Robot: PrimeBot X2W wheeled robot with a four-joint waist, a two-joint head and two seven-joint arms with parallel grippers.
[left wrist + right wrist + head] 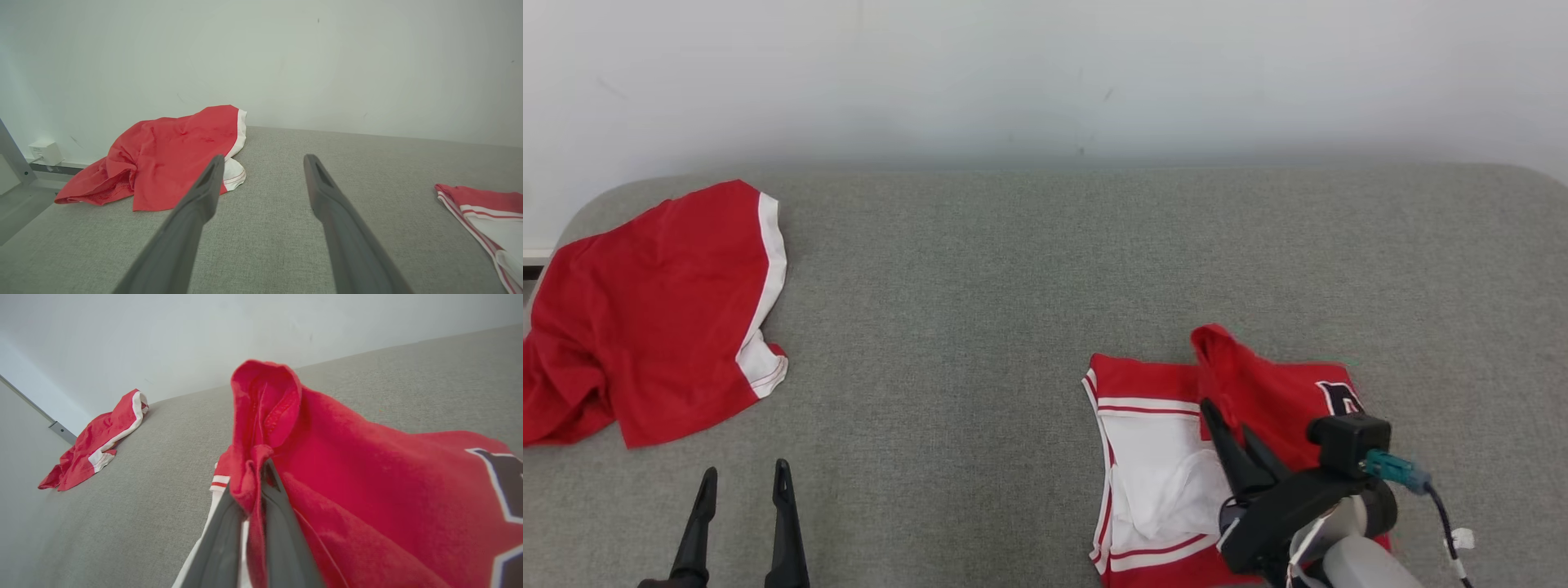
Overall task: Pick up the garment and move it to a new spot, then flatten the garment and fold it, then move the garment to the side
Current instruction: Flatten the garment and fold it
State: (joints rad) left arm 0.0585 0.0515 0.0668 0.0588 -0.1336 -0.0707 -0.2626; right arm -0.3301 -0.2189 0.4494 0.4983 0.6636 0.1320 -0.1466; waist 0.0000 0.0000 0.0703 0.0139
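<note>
Grey table [1013, 286] holds the red garment [1258, 384], pinched by right tool [1225, 420]; left tool [746, 469] spread.

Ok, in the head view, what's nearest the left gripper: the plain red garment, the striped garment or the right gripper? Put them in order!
1. The plain red garment, just ahead of the left gripper, on the left.
2. The striped garment, over on the right.
3. The right gripper, even farther right, shut on that garment's red fold.

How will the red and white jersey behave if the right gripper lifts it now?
Probably floppy: the jersey bunches and folds over where the right gripper pinches it. It would likely hang limp and drag, since most lies on the grey surface.
</note>
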